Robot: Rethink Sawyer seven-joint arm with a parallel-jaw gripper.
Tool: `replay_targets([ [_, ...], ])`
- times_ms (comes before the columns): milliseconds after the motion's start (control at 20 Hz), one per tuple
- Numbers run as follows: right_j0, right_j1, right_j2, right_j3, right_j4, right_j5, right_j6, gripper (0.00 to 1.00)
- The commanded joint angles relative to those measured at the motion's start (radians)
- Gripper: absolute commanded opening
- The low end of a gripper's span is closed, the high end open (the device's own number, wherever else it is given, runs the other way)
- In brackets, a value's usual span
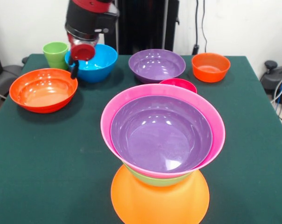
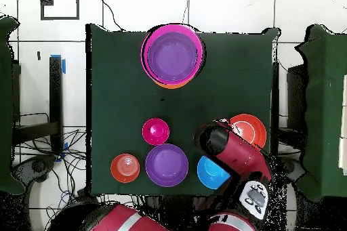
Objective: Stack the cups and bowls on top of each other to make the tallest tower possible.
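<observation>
The tower stands at the table's front: an upturned orange bowl [image 1: 159, 200] as base, then a green bowl [image 1: 156, 179], a pink bowl [image 1: 131, 99] and a purple bowl [image 1: 162, 133] nested open side up. It also shows in the overhead view [image 2: 173, 55]. My gripper [image 1: 74, 67] hangs at the back left, over the gap between the blue bowl [image 1: 98, 63] and the large red-orange bowl [image 1: 43, 88]. The light-green cup [image 1: 55, 53] stands upright just behind it. I see nothing held.
A second purple bowl [image 1: 156, 65], a small magenta bowl [image 1: 179, 84] and a small red-orange bowl [image 1: 210, 66] sit along the back. In the overhead view my arm [image 2: 234, 152] covers the cup and part of the blue bowl [image 2: 210, 173].
</observation>
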Motion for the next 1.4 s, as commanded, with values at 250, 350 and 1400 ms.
replay_targets([
  [250,-0.019,0.040,0.192,0.127,-0.064,-0.161,0.098,1.00],
  [350,-0.021,0.052,0.199,0.139,-0.058,-0.188,0.112,1.00],
  [1400,0.043,0.099,0.161,0.173,0.004,-0.196,0.154,1.00],
])
